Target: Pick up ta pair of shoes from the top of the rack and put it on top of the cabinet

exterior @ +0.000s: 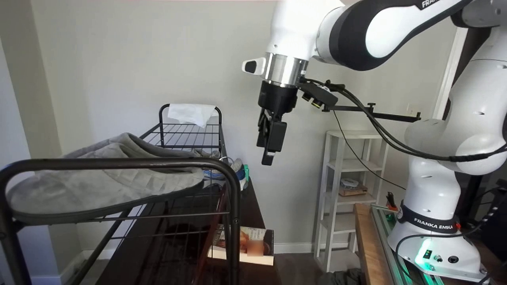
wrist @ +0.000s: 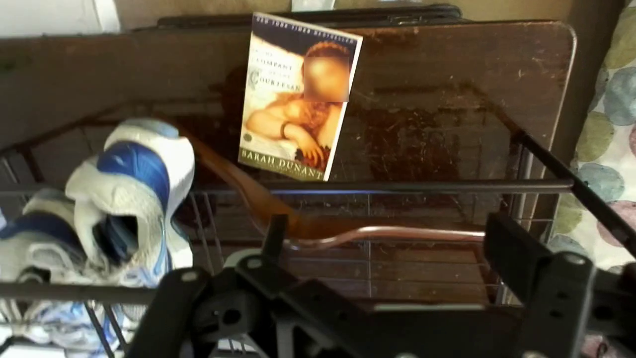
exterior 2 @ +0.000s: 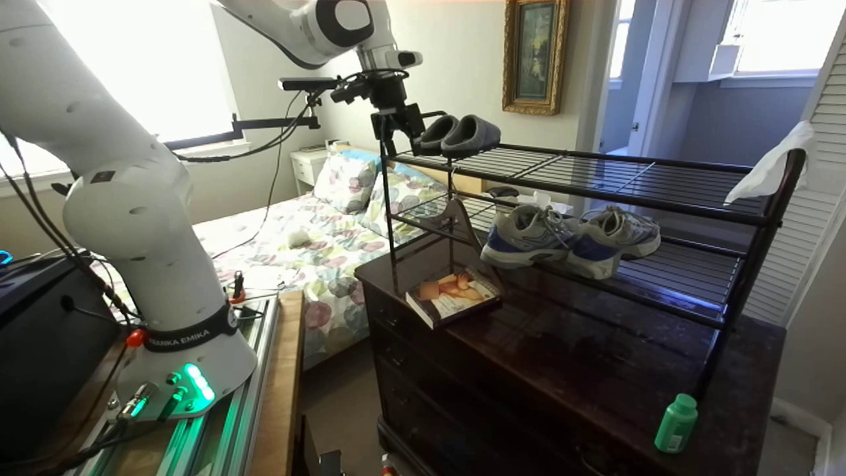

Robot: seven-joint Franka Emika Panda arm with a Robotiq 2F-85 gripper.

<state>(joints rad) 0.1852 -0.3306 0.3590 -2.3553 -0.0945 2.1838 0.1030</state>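
Gripper [wrist: 386,226] hangs with jaws wide apart, separated from the grey shoes [exterior: 113,190], which lie side by side on top of the rack [exterior 2: 651,180].

My gripper [wrist: 384,222]: black | my arm [exterior 2: 125,201]: white with black bands | rack [exterior 2: 581,190]: black | pair of shoes [exterior: 107,190] on the rack's top: mottled grey, darker soles | sneakers [exterior 2: 529,231] lower on the rack: greyish white, blue panels | cabinet [exterior 2: 595,350] under the rack: dark brown | cloth [exterior 2: 774,162] over the rack's end: white | bottle [exterior 2: 677,424] near the rack's leg: green
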